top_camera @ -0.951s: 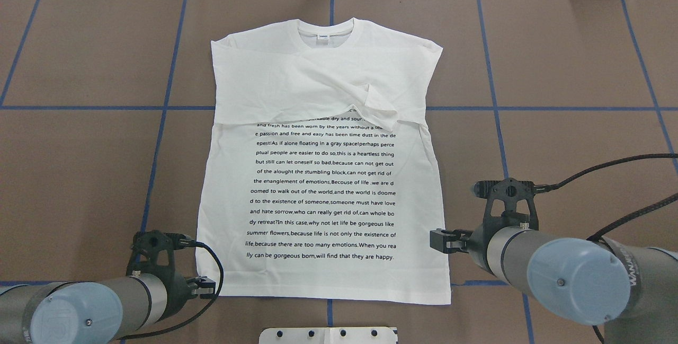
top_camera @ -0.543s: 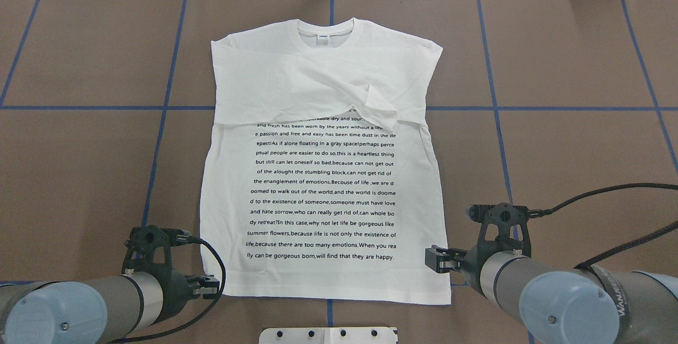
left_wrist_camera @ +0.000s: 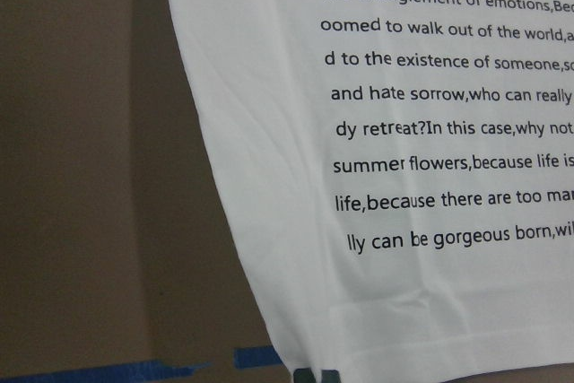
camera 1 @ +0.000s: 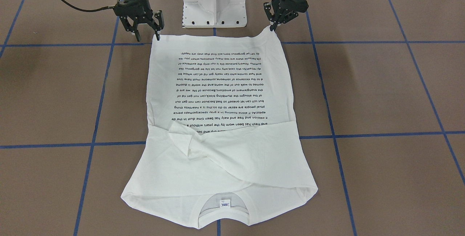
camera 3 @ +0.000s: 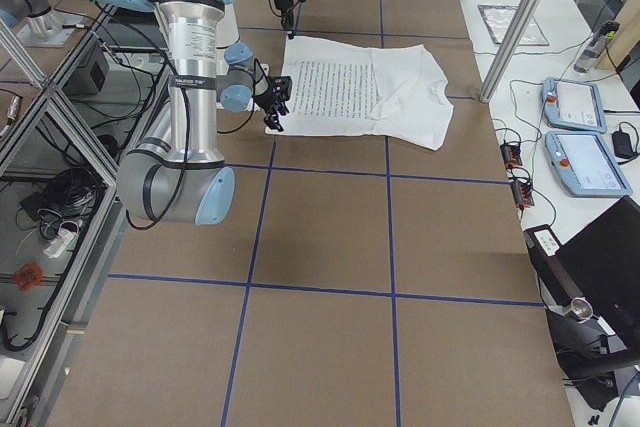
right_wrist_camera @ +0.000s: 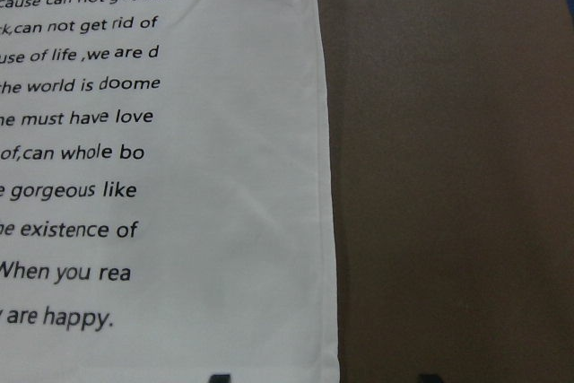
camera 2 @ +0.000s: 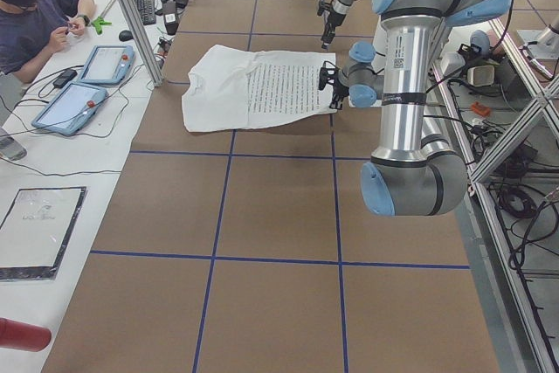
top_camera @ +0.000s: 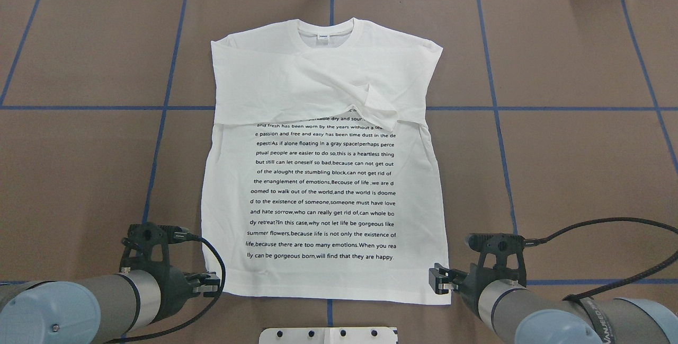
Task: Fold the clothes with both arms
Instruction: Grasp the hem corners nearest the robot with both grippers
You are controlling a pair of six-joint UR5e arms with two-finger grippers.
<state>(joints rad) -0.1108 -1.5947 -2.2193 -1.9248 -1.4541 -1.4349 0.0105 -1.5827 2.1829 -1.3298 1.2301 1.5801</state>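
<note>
The white T-shirt (top_camera: 323,190) lies flat on the brown table, collar (top_camera: 324,30) far from me, sleeves folded across the chest. My left gripper (top_camera: 212,284) sits at the near left hem corner with its fingers together on the cloth. In the front view that corner rises to a point at the left gripper (camera 1: 271,28). My right gripper (top_camera: 437,280) stands open at the near right hem corner. In the right wrist view its fingertips straddle the T-shirt (right_wrist_camera: 179,177) side edge. The front view shows the right gripper (camera 1: 148,36) spread above the hem.
The white pedestal base (camera 1: 214,3) stands just behind the hem, between my arms. Blue tape lines (top_camera: 164,108) grid the brown table. A person (camera 2: 35,15) sits at a side table with two tablets (camera 2: 83,85), beyond the collar end.
My right gripper has moved toward me along the shirt's right edge, down to the hem corner. The left gripper stayed at its corner, and the shirt's lower left edge shifted slightly inward.
</note>
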